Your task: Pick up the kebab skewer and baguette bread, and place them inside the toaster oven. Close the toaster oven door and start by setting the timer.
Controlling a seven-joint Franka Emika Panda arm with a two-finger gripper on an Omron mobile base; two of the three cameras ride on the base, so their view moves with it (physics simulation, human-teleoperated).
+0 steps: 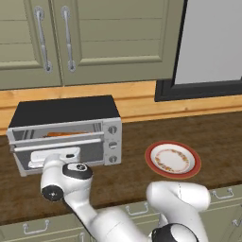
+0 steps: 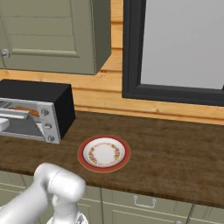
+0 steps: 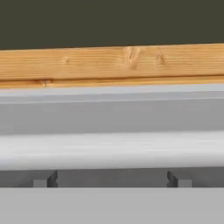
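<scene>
Currently: toaster oven (image 1: 66,134), orange-brown baguette bread (image 1: 64,134) inside; toaster oven door (image 1: 59,142) nearly shut. Gripper (image 3: 113,178) at the handle (image 3: 112,151), jaws wide, likely pushing it closed. Plate (image 1: 172,159) bare.

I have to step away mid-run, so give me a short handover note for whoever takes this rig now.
Gripper: open, holding nothing, fingers wide apart, right at the toaster oven door.
Toaster oven: on the counter left of the plate; door tipped nearly shut, a gap remains at the top.
Baguette bread: orange loaf visible inside on the rack. Kebab skewer: can't make it out.
Plate: nothing on it.
Left: finish closing the door, then set the timer knob.
</scene>
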